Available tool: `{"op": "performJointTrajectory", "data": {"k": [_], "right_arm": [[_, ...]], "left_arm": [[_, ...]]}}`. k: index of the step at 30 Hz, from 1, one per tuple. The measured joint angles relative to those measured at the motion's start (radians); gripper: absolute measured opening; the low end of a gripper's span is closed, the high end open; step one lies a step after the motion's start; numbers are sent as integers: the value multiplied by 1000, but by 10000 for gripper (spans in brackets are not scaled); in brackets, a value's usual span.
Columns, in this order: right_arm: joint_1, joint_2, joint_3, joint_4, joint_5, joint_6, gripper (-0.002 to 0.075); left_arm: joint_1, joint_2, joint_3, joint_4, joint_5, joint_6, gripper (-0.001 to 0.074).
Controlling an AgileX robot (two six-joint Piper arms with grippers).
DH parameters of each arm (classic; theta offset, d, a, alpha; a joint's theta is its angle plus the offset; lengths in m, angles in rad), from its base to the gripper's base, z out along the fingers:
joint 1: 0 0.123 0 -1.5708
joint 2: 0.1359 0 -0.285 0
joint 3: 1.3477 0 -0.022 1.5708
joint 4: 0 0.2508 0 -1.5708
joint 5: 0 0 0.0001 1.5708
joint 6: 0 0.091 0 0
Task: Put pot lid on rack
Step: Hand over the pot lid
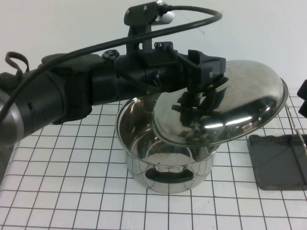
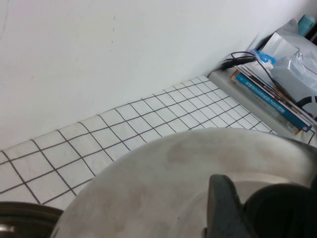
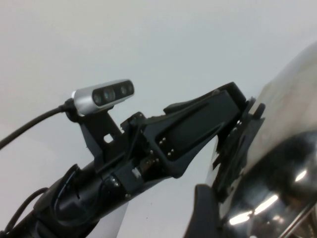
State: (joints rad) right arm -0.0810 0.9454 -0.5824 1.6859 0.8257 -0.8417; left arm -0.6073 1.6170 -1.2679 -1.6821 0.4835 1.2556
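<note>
The shiny domed pot lid hangs tilted in the air above the right side of the open steel pot. My left gripper is shut on the lid's black knob, with one finger pressed against it in the left wrist view. The lid fills the lower part of that view. The rack stands to the right of the pot: a dark grey tray with a thin wire frame. My right gripper is at the far right edge, just beyond the lid's rim. The right wrist view shows the lid close by.
The white table with a black grid carries the pot and the rack. A white wall is behind. In the left wrist view, books and bags lie past the table's far edge. The left arm spans the left half of the high view.
</note>
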Motion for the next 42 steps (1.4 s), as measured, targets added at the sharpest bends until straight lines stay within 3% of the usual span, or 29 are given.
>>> {"op": "performJointTrajectory", "data": {"k": [18, 30, 38, 42], "right_arm": [[0, 37, 0, 2, -49, -2, 489], [0, 39, 0, -6, -65, -2, 419], [0, 39, 0, 8, -63, -42, 202], [0, 39, 0, 10, -59, -70, 186]], "left_arm": [[-2, 5, -51, 3, 140, -15, 320], [-103, 82, -59, -35, 112, -34, 321], [-107, 90, -59, -48, 99, -35, 323], [-107, 92, -59, -52, 97, -26, 324]]}}
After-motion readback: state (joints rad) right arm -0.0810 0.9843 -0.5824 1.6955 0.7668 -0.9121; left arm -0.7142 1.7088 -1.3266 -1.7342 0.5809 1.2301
